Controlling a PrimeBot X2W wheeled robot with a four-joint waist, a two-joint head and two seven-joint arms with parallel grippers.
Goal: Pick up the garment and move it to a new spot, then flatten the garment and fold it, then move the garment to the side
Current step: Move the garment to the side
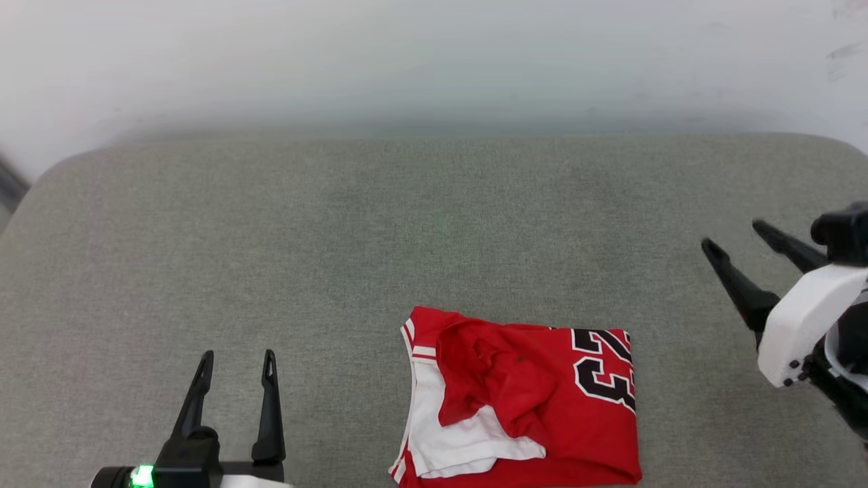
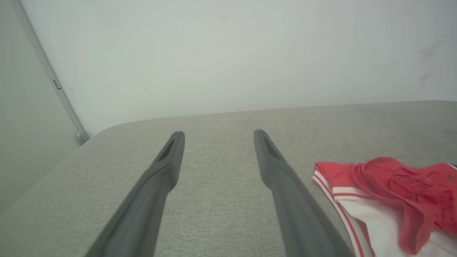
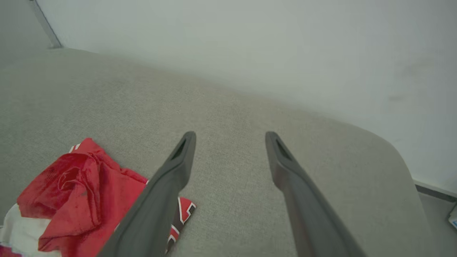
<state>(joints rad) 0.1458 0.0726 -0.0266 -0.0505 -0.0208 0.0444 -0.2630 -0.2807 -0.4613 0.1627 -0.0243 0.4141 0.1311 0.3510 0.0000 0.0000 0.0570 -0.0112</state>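
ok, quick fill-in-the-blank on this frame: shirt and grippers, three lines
1. The garment is mostly ____, with white sleeves.
2. The black number printed on it reads ____.
3. The left gripper and the right gripper both stand ____, holding nothing.

Missing words: red; 23; open

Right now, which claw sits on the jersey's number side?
The right claw: the black 23 on the garment lies at the edge toward it. The left claw faces the white, striped-trim side.
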